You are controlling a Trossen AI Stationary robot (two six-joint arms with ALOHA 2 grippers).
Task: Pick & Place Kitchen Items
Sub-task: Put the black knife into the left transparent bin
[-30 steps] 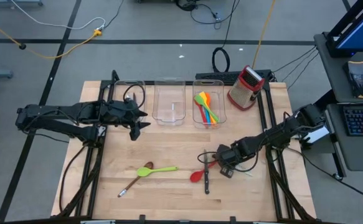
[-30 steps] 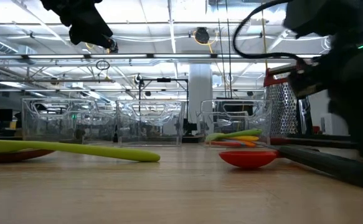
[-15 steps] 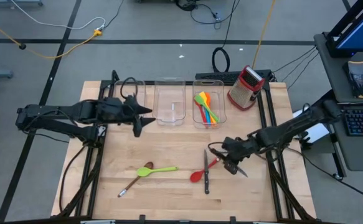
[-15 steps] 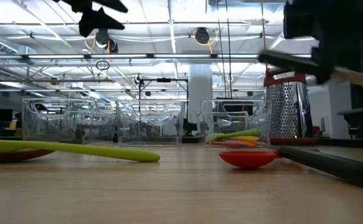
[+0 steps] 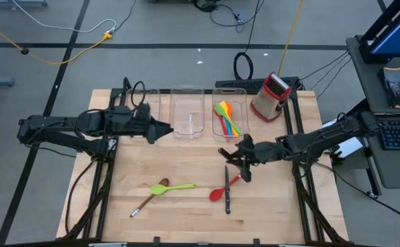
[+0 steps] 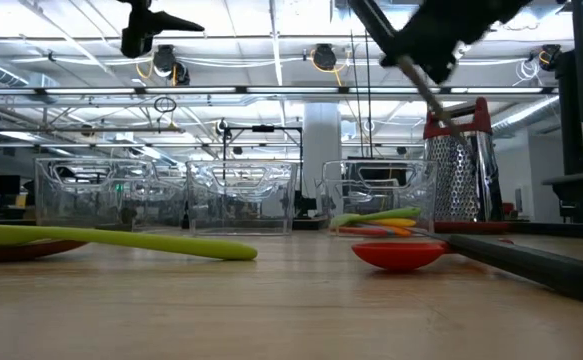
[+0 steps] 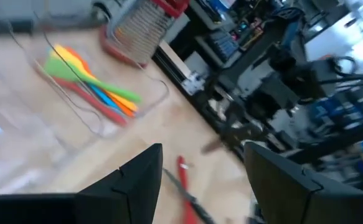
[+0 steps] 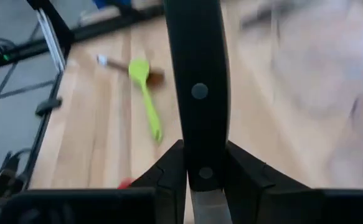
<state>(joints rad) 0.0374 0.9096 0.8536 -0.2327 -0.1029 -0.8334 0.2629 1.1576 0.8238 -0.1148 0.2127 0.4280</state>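
Note:
My right gripper [image 5: 243, 156] is above the table's middle, near the right bin, and shut on a black-handled steel knife [image 8: 197, 74]. The knife shows in the low view [image 6: 426, 80] as a slanted bar high above the table. My left gripper [image 5: 162, 128] is open and empty, above the table in front of the left bin [image 5: 145, 103]. On the table lie a green spoon [image 5: 177, 186], a brown spoon [image 5: 147, 200], a red spoon [image 5: 219, 191] and a second black knife [image 5: 227, 195]. Several coloured utensils [image 5: 228, 120] lie in the right bin. My right gripper pinches the knife between its two fingers [image 8: 169, 171] at the blade end of the riveted handle [image 8: 198, 140]. The handle runs forward past the fingertips, and the steel blade [image 8: 203, 208] runs back between the fingers. The knife is lifted clear of the table.
Three clear bins stand in a row at the far edge; the middle one [image 5: 187, 113] holds a small clear piece. The red-and-steel grater [image 5: 270, 96] stands at the far right. Bare wood lies at the near left and near right of the table.
My right gripper has risen from the table with the knife and gone toward the far edge and the left, turning as it went; the knife is lifted clear. My left gripper has tipped up from pointing down to level and shifted slightly right.

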